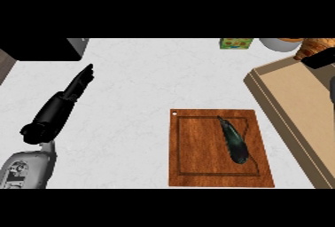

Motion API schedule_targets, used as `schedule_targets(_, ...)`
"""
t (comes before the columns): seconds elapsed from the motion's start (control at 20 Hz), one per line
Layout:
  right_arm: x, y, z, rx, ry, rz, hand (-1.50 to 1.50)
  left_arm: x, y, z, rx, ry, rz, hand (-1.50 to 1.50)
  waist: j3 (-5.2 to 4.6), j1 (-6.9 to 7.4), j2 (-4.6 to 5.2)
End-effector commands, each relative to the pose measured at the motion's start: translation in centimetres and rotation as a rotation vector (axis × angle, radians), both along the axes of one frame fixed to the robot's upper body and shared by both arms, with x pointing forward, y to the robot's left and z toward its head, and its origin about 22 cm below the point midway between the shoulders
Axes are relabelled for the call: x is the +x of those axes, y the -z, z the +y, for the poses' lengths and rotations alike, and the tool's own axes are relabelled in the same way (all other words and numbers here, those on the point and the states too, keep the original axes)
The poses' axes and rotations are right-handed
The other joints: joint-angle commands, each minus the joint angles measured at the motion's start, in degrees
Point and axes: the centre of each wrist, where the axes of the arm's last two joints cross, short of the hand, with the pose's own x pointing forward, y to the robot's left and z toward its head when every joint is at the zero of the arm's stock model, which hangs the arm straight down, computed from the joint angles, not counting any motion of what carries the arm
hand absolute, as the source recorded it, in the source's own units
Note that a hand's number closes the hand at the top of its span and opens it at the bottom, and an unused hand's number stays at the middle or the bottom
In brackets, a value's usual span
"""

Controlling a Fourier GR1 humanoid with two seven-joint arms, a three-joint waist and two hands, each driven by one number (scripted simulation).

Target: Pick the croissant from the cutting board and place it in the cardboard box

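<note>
The golden-brown croissant (313, 47) is at the top right, over the far corner of the cardboard box (293, 99). My right hand (321, 59) is curled against its lower side, mostly cut off by the view's right edge. The wooden cutting board (189, 153) lies at the lower middle, left of the box, and carries only a dark green eggplant (234, 142). My left hand (79, 82) rests open at the left, fingers straight and pointing away, far from the board.
A small green carton (235, 43) and a white bowl (280, 44) stand at the counter's back edge near the box. A black appliance (39, 48) fills the back left corner.
</note>
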Motion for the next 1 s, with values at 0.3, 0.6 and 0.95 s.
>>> schedule_targets(0.3, -1.8, 3.6, -9.9, 0.148, -0.024, 0.354, 1.5, 0.5, 0.6, -0.4, -0.009, -0.003, -0.025, 0.0, 0.03, 0.01, 0.17)
schedule_targets(0.6, -2.8, 4.6, -12.8, 0.227, -0.039, 0.56, -1.5, 0.6, 1.3, 0.3, -0.004, 0.003, -0.009, 0.0, 0.01, -0.01, 0.17)
schedule_targets(0.95, -2.5, 4.0, -12.0, 0.292, -0.299, 0.333, -1.5, -0.5, 0.7, 0.0, 0.001, -0.007, -0.001, 0.0, 0.04, 0.13, -0.14)
